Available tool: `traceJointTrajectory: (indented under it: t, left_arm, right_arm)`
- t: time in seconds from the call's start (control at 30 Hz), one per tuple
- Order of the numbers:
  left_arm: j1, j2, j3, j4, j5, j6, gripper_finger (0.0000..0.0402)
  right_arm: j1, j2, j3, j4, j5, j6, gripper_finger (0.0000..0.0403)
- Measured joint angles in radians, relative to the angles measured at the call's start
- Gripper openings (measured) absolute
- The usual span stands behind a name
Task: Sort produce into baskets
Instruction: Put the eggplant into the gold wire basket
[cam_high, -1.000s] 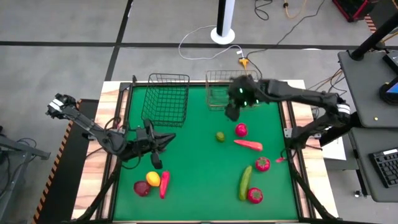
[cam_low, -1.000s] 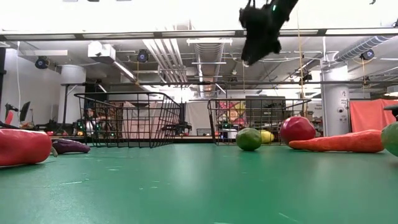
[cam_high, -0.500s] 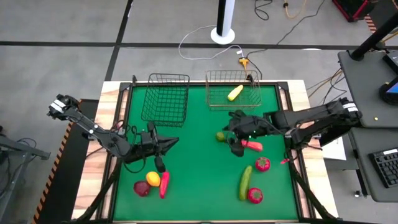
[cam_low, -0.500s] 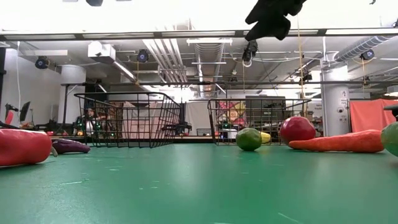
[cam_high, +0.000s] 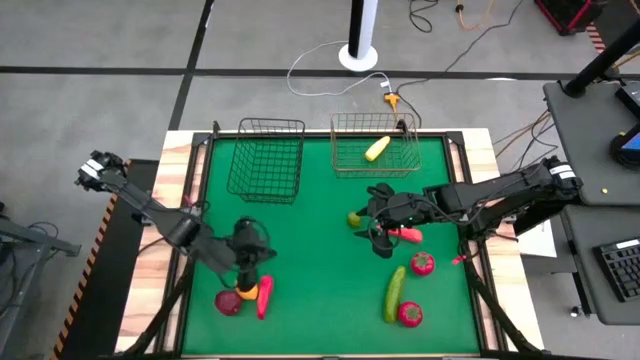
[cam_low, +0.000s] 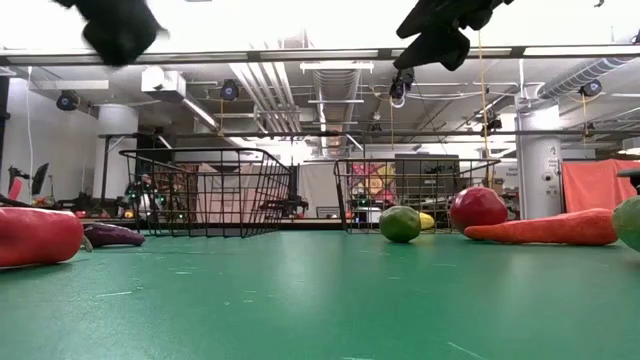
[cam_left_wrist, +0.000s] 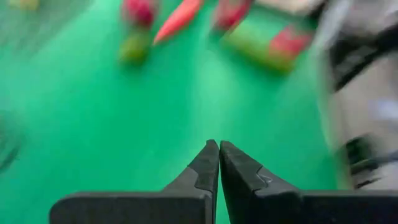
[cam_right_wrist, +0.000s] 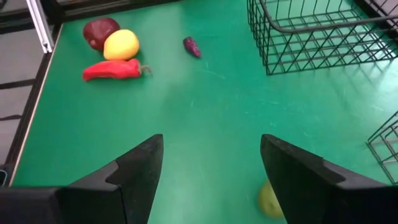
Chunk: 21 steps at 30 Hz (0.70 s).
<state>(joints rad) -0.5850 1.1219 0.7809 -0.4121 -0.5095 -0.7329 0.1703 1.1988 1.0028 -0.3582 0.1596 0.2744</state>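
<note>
My left gripper (cam_high: 253, 272) is shut (cam_left_wrist: 219, 155) and points down over the near-left group of produce: a yellow fruit (cam_right_wrist: 121, 45), a dark red fruit (cam_high: 228, 302), a red pepper (cam_high: 264, 296) and a small purple piece (cam_right_wrist: 191, 46). My right gripper (cam_high: 378, 238) hangs open (cam_right_wrist: 211, 162) above the table's middle, next to a lime (cam_high: 354, 218) and a carrot (cam_high: 408, 236). At the far edge stand the black basket (cam_high: 267, 160) and the silvery basket (cam_high: 375, 150). A long yellow piece (cam_high: 377, 149) lies in the silvery one. Both grippers are clear of the mat.
Near the right edge lie a red fruit with a green top (cam_high: 422, 263), a cucumber (cam_high: 394, 292) and another red fruit (cam_high: 410, 314). A red apple (cam_low: 477, 208) sits behind the carrot. Bare green mat (cam_high: 315, 270) lies between the two groups.
My right gripper has swung from over the silvery basket toward the near edge, stopping beside the lime and carrot. The long yellow piece now shows in that basket. My left gripper has tipped from near level to pointing down and moved toward the near-left produce.
</note>
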Motion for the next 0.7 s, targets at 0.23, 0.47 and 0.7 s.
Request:
traceJointTrajectory:
  t: [0.23, 0.47, 0.7]
  left_arm:
    - [-0.001, 0.154, 0.117, -0.359, 0.035, -0.115, 0.0017]
    - [-0.001, 0.256, 0.115, -0.411, 0.049, -0.143, 0.0074]
    - [-0.001, 0.33, 0.113, -0.464, 0.034, -0.141, 0.0136]
  right_arm:
    - [0.0, 0.0, 0.003, 0.031, 0.0, -0.024, 0.0265]
    - [0.0, 0.0, 0.002, 0.027, 0.0, -0.023, 0.0268]
    - [0.0, 0.0, 0.002, 0.027, 0.0, -0.023, 0.0274]
